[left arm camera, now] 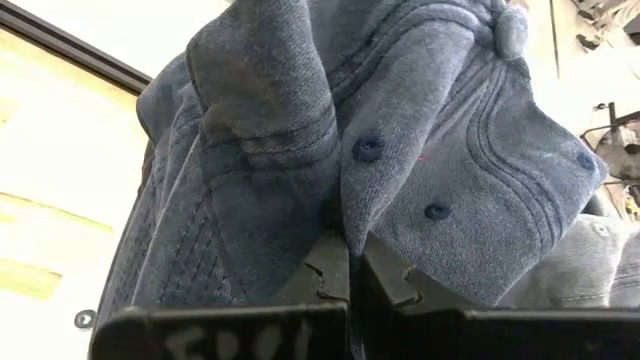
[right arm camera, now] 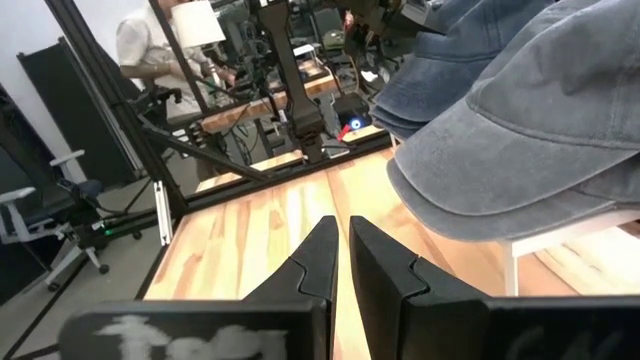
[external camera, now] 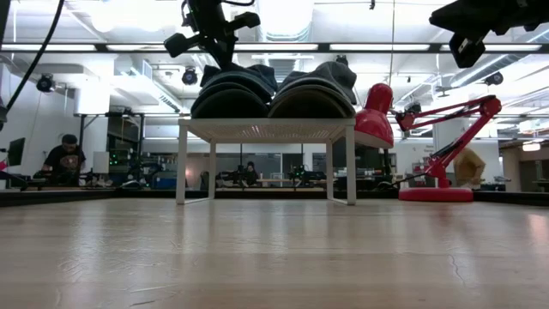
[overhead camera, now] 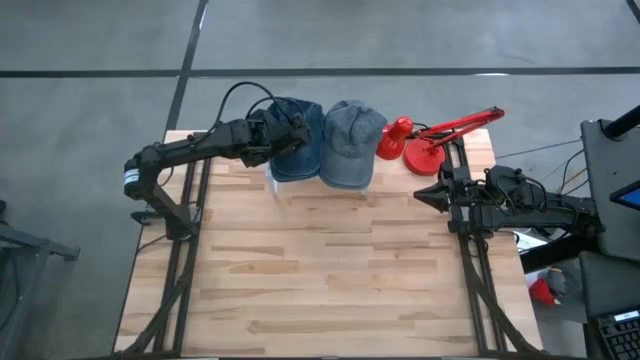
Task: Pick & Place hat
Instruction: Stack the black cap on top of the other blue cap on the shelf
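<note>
A dark blue denim hat (overhead camera: 298,138) and a grey-blue hat (overhead camera: 350,142) sit side by side on a small white rack (external camera: 266,129) at the table's far edge. In the low view both hats (external camera: 230,93) (external camera: 314,91) rest brim-down on the rack's top. My left gripper (overhead camera: 277,135) has reached in from the left and is shut on the dark blue hat (left arm camera: 440,150). My right gripper (overhead camera: 422,192) hovers shut at the table's right side, above the wood (right arm camera: 342,250), touching nothing. My left gripper pinches a raised fold of the dark blue hat's crown cloth (left arm camera: 340,215) between its two fingertips (left arm camera: 325,265). It comes slanting down from above and from the table's left. The hat still sits on the white rack, with the cloth drawn up into a ridge at the fingers.
A red desk lamp (overhead camera: 432,140) stands on the far right corner beside the grey-blue hat. The bare wooden tabletop (overhead camera: 330,270) stretches from the rack toward the near edge. People and desks show in the room beyond the table.
</note>
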Action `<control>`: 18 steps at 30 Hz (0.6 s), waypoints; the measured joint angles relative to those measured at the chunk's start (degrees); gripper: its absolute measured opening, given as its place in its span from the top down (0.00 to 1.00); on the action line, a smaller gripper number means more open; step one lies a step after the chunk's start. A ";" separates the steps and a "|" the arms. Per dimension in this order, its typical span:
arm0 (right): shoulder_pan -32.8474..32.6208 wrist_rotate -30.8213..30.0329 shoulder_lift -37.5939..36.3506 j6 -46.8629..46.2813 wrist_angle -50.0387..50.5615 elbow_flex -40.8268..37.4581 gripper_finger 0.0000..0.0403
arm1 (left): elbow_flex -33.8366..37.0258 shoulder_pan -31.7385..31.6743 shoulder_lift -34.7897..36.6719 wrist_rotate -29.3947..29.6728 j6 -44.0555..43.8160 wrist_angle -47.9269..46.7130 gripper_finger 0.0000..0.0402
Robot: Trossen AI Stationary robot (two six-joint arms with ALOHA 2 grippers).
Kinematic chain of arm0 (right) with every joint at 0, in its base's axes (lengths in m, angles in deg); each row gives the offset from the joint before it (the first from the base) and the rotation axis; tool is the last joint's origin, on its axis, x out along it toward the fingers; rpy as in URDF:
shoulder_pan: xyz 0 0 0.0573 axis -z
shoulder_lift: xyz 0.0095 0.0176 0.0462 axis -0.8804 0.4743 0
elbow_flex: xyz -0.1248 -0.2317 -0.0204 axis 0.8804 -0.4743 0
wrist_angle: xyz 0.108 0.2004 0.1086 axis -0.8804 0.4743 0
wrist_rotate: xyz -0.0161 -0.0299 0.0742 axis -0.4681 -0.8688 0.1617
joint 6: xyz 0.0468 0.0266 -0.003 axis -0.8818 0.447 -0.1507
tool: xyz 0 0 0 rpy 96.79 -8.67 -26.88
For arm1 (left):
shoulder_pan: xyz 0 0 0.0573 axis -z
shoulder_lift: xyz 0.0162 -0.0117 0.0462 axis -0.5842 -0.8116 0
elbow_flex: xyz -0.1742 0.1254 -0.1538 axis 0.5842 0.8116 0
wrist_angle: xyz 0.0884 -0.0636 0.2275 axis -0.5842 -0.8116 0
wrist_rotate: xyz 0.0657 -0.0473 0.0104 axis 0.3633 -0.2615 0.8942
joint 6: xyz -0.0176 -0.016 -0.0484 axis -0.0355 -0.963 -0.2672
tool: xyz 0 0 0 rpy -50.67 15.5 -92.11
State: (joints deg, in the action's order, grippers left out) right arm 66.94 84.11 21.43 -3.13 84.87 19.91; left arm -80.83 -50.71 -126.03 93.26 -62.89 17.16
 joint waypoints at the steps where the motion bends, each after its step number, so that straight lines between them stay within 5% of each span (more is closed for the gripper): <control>1: 0.00 0.00 0.00 0.00 0.00 0.00 0.93 | 0.26 0.00 0.00 0.00 0.00 0.11 1.00; 11: 0.01 0.00 0.00 0.00 -0.02 0.00 0.93 | 0.54 0.00 0.00 -0.13 0.89 0.67 0.98; 18: 0.01 0.00 0.00 0.00 -0.04 0.00 0.93 | 0.54 0.00 0.00 -0.36 2.08 2.67 0.84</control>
State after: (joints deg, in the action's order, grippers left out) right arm 66.95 84.11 21.43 -3.13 84.82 19.91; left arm -80.29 -50.71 -126.03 92.90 -60.81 19.83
